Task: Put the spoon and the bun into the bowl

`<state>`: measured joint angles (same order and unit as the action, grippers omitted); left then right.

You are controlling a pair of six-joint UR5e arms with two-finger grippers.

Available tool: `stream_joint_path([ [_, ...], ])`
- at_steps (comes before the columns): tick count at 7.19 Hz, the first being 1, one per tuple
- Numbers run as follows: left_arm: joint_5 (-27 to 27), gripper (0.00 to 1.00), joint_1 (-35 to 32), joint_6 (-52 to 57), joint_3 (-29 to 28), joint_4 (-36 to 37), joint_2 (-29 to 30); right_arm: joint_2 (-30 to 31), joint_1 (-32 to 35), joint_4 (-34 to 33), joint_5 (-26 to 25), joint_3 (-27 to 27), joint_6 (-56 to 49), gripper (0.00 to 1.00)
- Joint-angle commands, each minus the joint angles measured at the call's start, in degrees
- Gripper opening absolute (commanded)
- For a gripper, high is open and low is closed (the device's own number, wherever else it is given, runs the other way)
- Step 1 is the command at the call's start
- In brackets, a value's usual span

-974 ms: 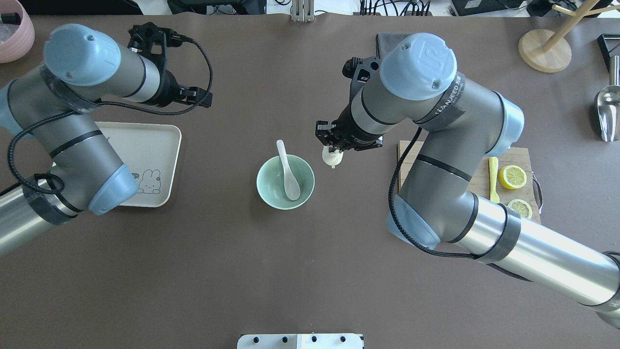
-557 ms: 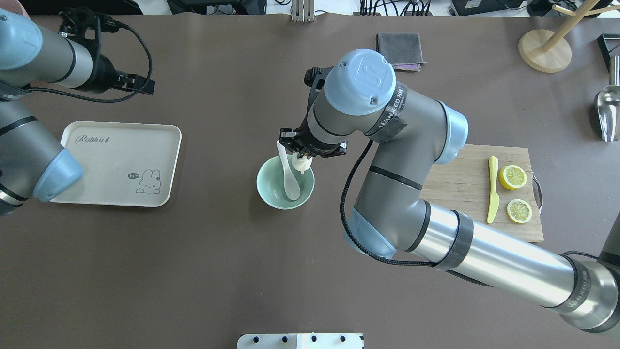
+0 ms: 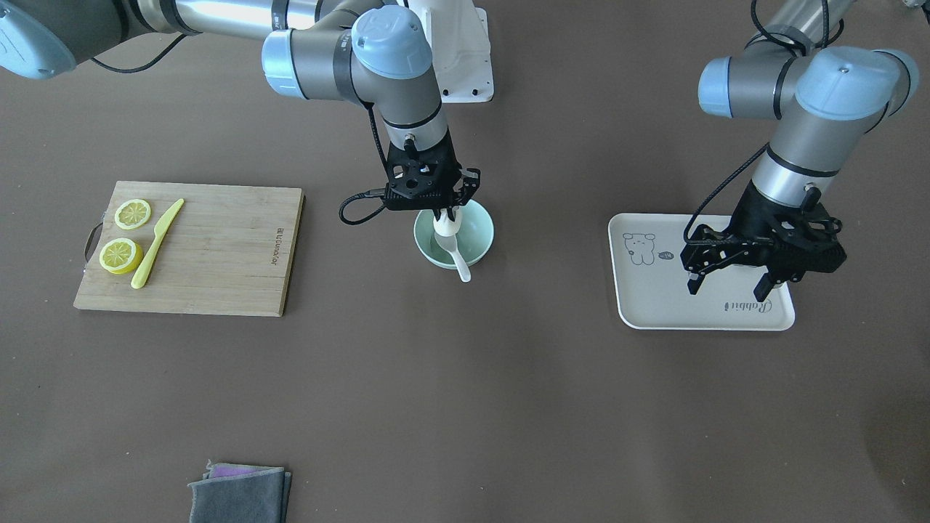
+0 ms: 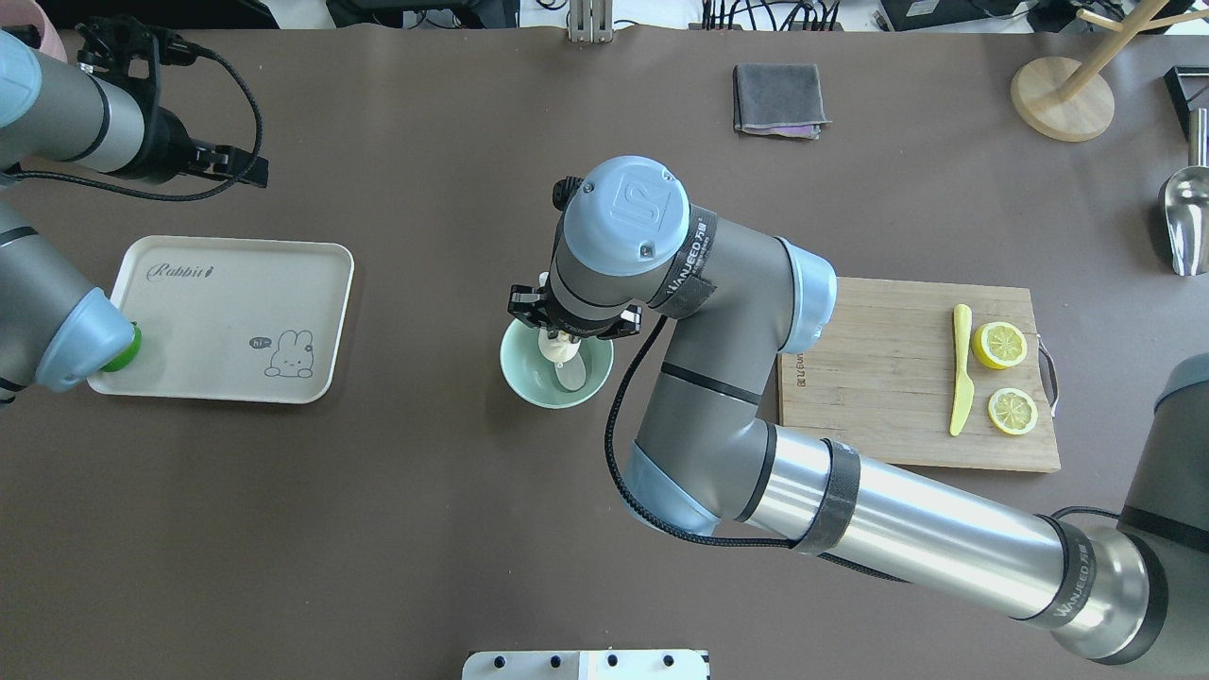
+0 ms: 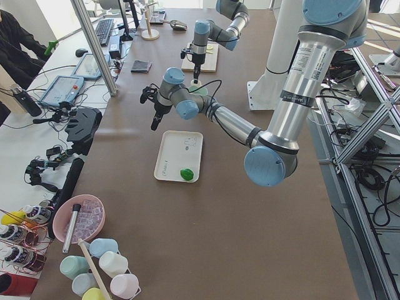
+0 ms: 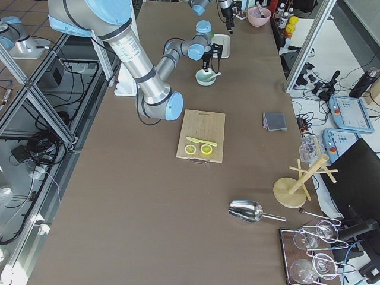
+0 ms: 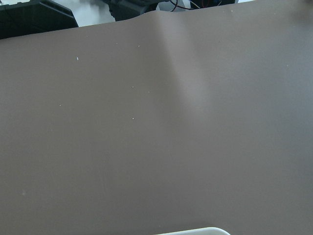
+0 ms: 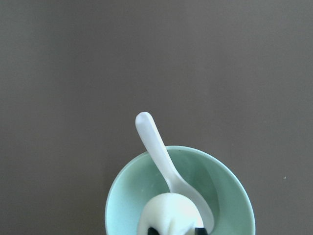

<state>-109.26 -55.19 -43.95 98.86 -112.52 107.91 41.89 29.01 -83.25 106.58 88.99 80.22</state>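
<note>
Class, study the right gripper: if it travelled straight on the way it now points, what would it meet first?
The right gripper points straight down holding the bun, so the bun would probably meet the spoon lying in the bowl first; the gap between them is unclear.

spoon (image 4: pixel 571 375) handle hidden under right arm (image 4: pixel 718 312) overhead; bun (image 8: pixel 171 213), bowl (image 8: pixel 235 195) cropped at wrist view's bottom

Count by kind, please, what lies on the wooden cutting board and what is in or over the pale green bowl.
Cut yellow lemon halves: 2
Yellow plastic knife: 1
Small white soup spoon: 1
White pleated steamed bun: 1
Total: 5
</note>
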Motion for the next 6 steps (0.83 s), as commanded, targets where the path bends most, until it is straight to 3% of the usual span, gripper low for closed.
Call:
stream_joint_path([
  [1,-0.2,0.98,0.0,0.0,-0.1,0.1,-0.5,-0.9,-0.1,0.3,0.0,-0.6,2.0,1.00],
  [2,-0.6,0.98,0.0,0.0,-0.1,0.4,-1.0,-1.3,-0.1,0.2,0.0,-0.2,1.9,1.00],
  [4,-8.0,0.98,-3.5,0.2,0.2,0.8,-3.7,-1.1,1.3,-0.7,0.7,1.1,1.7,1.00],
  [6,-14.4,0.98,-9.2,7.3,0.4,0.9,-6.1,0.4,3.2,-7.7,2.0,4.9,-3.2,1.00],
])
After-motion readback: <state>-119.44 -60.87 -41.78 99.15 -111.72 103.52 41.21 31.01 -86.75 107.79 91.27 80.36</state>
